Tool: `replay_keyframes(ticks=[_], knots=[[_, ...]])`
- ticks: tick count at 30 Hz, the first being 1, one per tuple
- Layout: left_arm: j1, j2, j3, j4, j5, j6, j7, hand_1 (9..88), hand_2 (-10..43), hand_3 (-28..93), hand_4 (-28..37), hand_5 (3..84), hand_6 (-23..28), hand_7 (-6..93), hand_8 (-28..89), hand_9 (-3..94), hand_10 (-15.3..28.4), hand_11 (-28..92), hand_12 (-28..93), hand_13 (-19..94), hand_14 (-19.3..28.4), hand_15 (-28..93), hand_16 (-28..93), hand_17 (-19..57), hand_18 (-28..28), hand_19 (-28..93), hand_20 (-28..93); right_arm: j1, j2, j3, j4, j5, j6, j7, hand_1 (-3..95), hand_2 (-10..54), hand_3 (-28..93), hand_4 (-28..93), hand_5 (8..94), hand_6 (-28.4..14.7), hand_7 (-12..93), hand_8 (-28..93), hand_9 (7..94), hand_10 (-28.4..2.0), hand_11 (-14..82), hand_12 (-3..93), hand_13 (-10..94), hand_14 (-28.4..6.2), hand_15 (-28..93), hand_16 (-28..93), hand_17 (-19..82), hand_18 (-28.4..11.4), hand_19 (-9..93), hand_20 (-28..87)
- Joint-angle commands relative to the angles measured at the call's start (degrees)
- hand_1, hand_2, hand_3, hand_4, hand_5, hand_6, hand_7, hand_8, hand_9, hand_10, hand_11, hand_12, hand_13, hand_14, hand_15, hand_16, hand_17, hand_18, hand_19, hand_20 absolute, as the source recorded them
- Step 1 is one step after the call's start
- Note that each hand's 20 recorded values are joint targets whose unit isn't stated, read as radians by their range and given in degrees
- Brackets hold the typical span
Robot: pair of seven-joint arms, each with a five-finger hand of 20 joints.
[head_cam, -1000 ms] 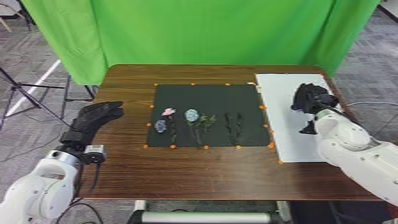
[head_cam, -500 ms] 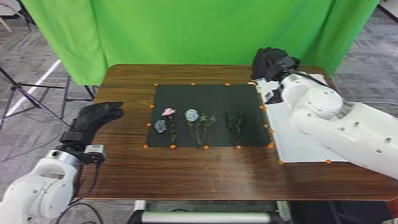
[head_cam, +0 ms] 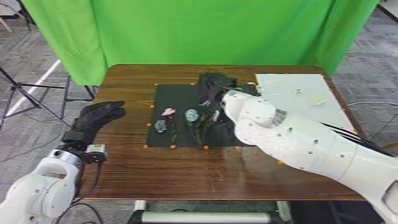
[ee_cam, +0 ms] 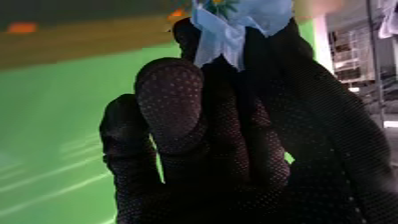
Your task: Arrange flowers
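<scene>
Right hand (ee_cam: 173, 105) pinching pale flower (ee_cam: 219, 35) at my fingertips. Probably light, floppy, creases easily, low slip risk. I'd grip low where it's stiffer, no hard squeeze.

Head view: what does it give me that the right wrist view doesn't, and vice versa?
Head view: the left hand, the white sheet and the pink flower.
Right wrist view: the glove's grip dots and close detail of the pale piece in its grasp.
Both: the right hand, table and green curtain.
</scene>
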Motion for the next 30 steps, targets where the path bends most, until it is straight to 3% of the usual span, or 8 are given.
replay_keyframes(ticks=[1,14,19,22,30], knots=[[1.04,-0.70,-1.00,-0.41,0.02,0.06,-0.47,29.7,-3.0,63,-16.8,45.3,5.0,16.7,-7,45.6,14.3,24,13,35,18.1,21,-1,1.4,13.4,12,14,-1.37,-1.12,-0.77,2.40,-1.02,-1.33,0.92,63.8,-9.4,53,-16,78.7,1.1,20,2,83.1,-11.4,3.4,31.7,76,-9.1,58,38,34,-22.7,75,66],[0.36,-0.79,-0.62,-0.03,0.07,-1.08,-0.76,29.5,-2.9,62,-16.8,45.5,5.1,16.7,-7,45.5,14.1,24,13,34,17.8,21,0,-0.8,13.2,9,14,-2.54,-1.20,0.15,4.47,-0.36,-2.24,1.66,62.5,-8.9,52,-15,78.3,1.3,20,3,82.4,-11.1,4.3,30.8,75,-9.3,58,38,34,-22.9,75,66],[0.09,-0.67,-0.53,0.03,0.09,-1.42,-0.67,29.3,-3.0,62,-16.6,45.2,5.0,16.5,-7,45.2,14.1,23,13,34,18.0,21,0,-0.9,13.6,9,14,-2.85,-1.19,1.56,3.80,0.34,-6.54,1.40,51.7,-9.5,57,-15,69.2,-0.5,17,3,72.2,-13.0,12.8,19.6,72,-10.7,58,37,31,-23.6,74,66],[0.12,-0.66,-0.41,0.08,0.05,-1.57,-0.65,29.2,-3.2,63,-16.5,45.1,5.0,16.5,-7,45.1,14.0,23,13,34,18.0,21,0,-1.0,13.7,10,14,-2.73,-1.25,1.95,3.82,0.25,-7.45,1.14,43.8,-9.5,63,-16,64.1,-0.4,16,-9,68.0,-13.5,11.6,18.7,70,-11.5,58,36,30,-24.1,74,66],[0.53,-0.61,-0.57,-0.03,0.11,-2.20,-0.82,28.6,-4.0,63,-16.6,44.4,5.0,16.2,-7,44.8,14.0,23,13,33,18.1,21,0,-1.1,13.9,9,14,-2.25,-0.36,2.97,2.65,0.71,-10.07,1.04,32.2,-9.5,64,-15,56.5,-1.1,12,-8,58.7,-16.4,8.1,18.7,68,-13.4,59,35,28,-25.5,74,67]])
